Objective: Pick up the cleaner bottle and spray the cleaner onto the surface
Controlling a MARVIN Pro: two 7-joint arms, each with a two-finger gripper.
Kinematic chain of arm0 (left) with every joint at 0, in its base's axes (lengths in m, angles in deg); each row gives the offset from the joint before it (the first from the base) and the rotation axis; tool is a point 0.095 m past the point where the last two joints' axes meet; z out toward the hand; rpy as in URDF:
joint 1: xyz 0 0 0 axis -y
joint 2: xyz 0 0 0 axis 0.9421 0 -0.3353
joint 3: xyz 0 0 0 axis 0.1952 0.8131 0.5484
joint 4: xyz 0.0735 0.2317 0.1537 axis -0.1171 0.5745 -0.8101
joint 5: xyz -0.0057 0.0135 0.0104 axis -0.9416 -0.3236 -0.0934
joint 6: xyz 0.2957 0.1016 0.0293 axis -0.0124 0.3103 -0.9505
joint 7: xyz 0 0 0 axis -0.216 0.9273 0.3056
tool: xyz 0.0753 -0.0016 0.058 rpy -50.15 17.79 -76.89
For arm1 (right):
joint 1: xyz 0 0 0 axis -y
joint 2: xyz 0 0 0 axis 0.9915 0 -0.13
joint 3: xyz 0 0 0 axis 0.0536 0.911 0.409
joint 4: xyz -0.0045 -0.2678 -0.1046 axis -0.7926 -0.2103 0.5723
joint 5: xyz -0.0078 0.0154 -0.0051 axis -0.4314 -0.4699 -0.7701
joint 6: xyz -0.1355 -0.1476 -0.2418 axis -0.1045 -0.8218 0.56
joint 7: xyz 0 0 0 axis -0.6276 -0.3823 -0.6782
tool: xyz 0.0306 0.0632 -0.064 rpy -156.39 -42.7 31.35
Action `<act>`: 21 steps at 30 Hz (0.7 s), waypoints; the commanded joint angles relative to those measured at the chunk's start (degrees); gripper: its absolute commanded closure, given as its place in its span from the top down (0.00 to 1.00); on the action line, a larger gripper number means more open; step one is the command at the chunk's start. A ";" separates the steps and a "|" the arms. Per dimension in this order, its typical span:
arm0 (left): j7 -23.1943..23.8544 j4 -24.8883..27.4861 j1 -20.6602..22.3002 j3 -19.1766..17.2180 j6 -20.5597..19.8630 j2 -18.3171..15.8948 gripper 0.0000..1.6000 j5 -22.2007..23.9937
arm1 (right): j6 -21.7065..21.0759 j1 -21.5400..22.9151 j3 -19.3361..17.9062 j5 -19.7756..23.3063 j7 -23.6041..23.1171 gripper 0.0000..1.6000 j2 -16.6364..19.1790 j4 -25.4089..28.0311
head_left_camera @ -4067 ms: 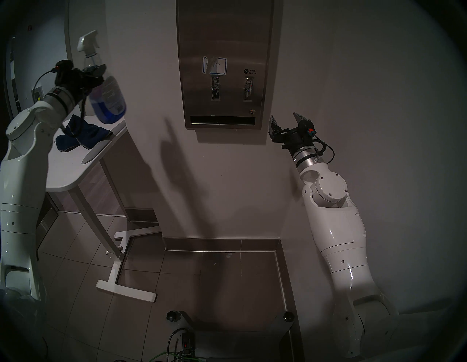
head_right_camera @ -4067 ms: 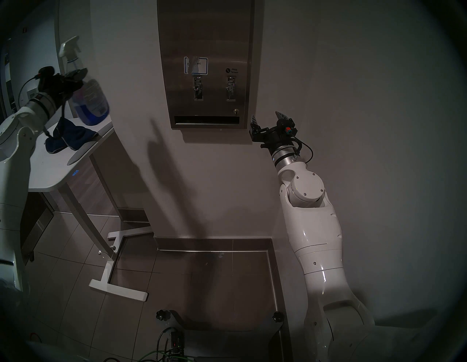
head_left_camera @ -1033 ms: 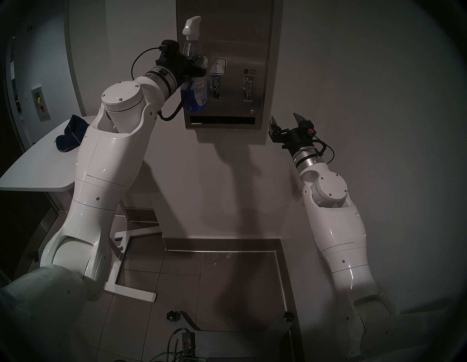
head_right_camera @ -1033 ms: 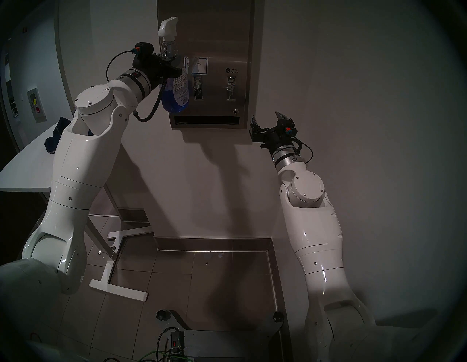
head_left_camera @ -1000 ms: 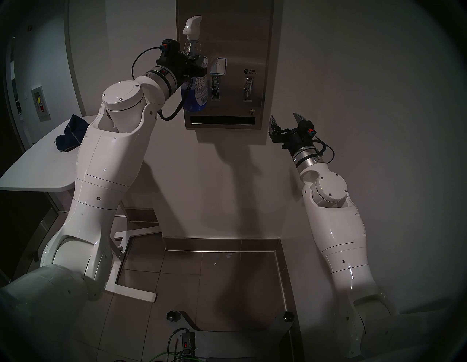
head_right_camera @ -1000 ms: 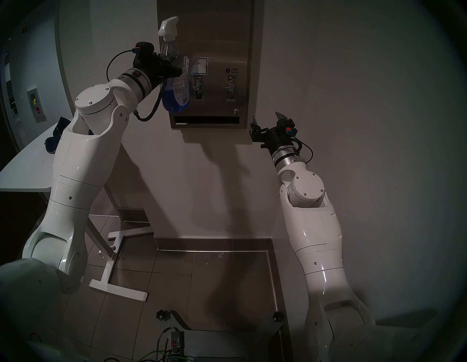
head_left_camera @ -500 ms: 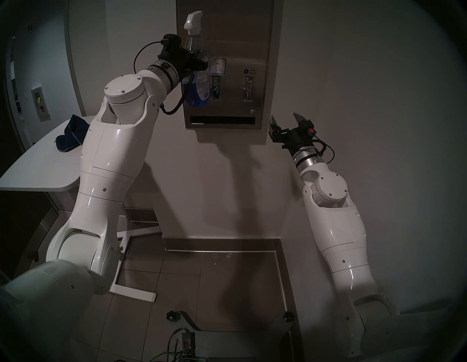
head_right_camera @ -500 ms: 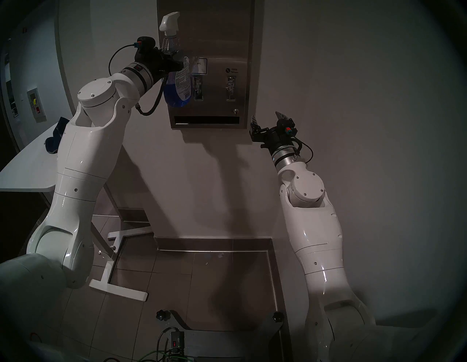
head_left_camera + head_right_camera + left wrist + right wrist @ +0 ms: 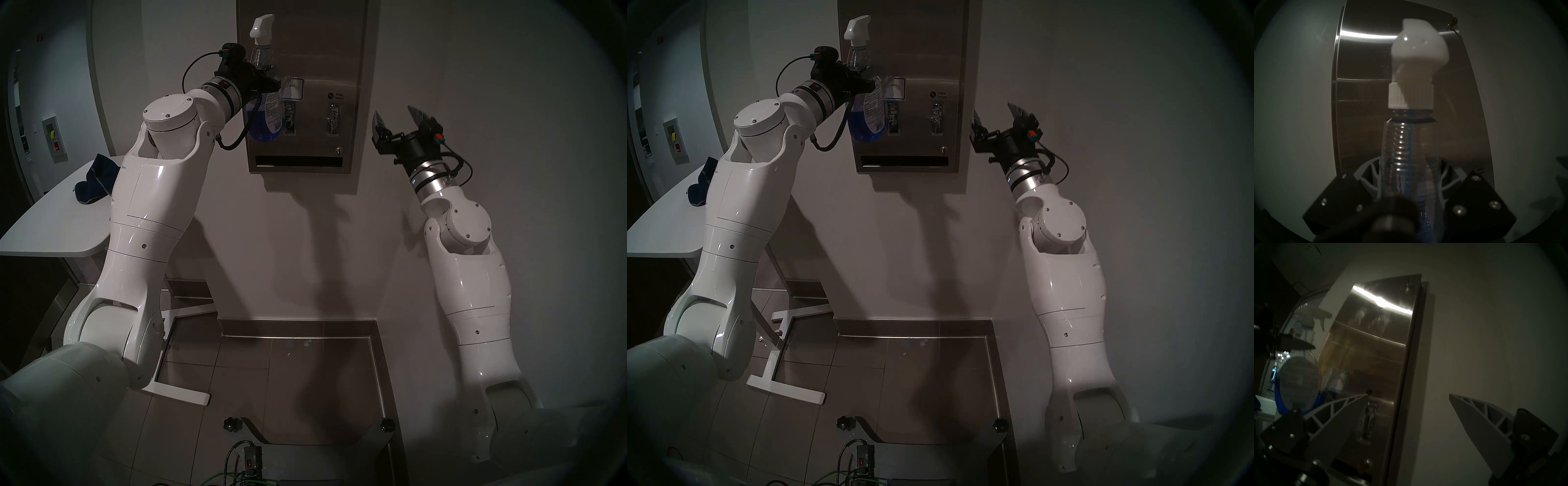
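Holding clear blue-liquid spray bottle [image 9: 264,112] by ribbed neck in clamped left hand [image 9: 268,79], upright before brushed steel wall dispenser panel [image 9: 322,54]. Right hand [image 9: 397,117] empty, spread wide. Risks: neck slipping, trigger unpulled, nozzle misaimed.

Your left gripper [image 9: 864,79] clamps the cleaner bottle [image 9: 864,112] upright before the steel dispenser panel [image 9: 925,51] at upper centre, right gripper [image 9: 996,113] agape at centre right

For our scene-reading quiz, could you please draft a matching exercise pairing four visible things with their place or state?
Things:
1. clear plastic spray bottle with blue liquid
2. dark blue crumpled cloth
3. right gripper
4. brushed stainless-steel wall dispenser

States:
A. mounted on the wall
B. jaws open, empty
C. lying on the white table
D. clamped in the left gripper

Pairs: 1-D, 2-C, 3-B, 4-A
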 commanded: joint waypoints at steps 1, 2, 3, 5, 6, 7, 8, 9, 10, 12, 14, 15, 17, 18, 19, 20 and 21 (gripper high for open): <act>0.02 1.27 5.61 -1.11 1.27 0.50 0.00 0.02 | -2.13 6.47 1.76 1.32 -2.37 1.00 -0.83 3.34; 0.10 1.16 5.69 -1.12 1.24 0.54 0.00 -0.05 | -2.52 6.37 2.00 1.51 -2.72 1.00 -0.96 3.77; 0.19 1.06 5.76 -1.12 1.21 0.58 0.00 -0.13 | -3.12 7.25 2.45 1.84 -3.29 1.00 -1.17 3.62; 0.41 0.85 5.86 -1.15 1.09 0.65 0.00 -0.30 | -4.41 8.26 3.28 2.48 -4.33 1.00 -1.90 3.97; 0.41 0.85 5.86 -1.15 1.09 0.65 0.00 -0.30 | -4.41 8.26 3.28 2.48 -4.33 1.00 -1.90 3.97; 0.47 0.81 5.84 -1.16 1.04 0.67 0.00 -0.35 | -4.67 8.64 3.59 2.59 -4.67 1.00 -2.10 4.04; 0.59 0.71 5.92 -1.18 1.00 0.71 0.00 -0.43 | -5.29 9.38 3.87 2.80 -5.09 1.00 -2.33 3.91; 0.64 0.68 5.90 -1.18 0.95 0.72 0.00 -0.47 | -5.55 9.30 4.02 3.02 -5.30 1.00 -2.66 4.17; 0.75 0.60 5.96 -1.20 0.92 0.75 0.00 -0.55 | -6.19 10.24 4.26 3.29 -5.73 1.00 -2.91 3.87; 0.90 0.52 5.96 -1.23 0.84 0.79 0.00 -0.65 | -6.92 11.03 4.65 3.60 -6.36 1.00 -3.27 3.82; 1.07 0.41 6.00 -1.25 0.75 0.83 0.00 -0.79 | -7.87 12.21 5.07 3.98 -7.11 1.00 -3.66 3.45; 1.14 0.39 5.97 -1.26 0.71 0.85 0.00 -0.85 | -8.17 11.75 5.15 4.22 -7.40 1.00 -3.95 3.80; 1.30 0.31 5.98 -1.28 0.63 0.89 0.00 -0.97 | -9.16 13.35 5.60 4.53 -8.09 1.00 -4.24 3.08; 1.38 0.26 6.00 -1.30 0.59 0.91 0.00 -1.04 | -9.57 13.40 5.66 4.71 -8.40 1.00 -4.49 3.10; 1.44 0.24 5.99 -1.30 0.55 0.92 0.00 -1.09 | -9.92 13.36 5.73 4.85 -8.66 1.00 -4.69 3.14; 1.52 0.20 6.00 -1.32 0.51 0.94 0.00 -1.15 | -10.44 14.21 5.87 5.01 -9.00 1.00 -4.80 2.68; 1.59 0.18 6.00 -1.33 0.46 0.96 0.00 -1.22 | -10.99 14.97 6.02 5.17 -9.40 1.00 -4.89 2.27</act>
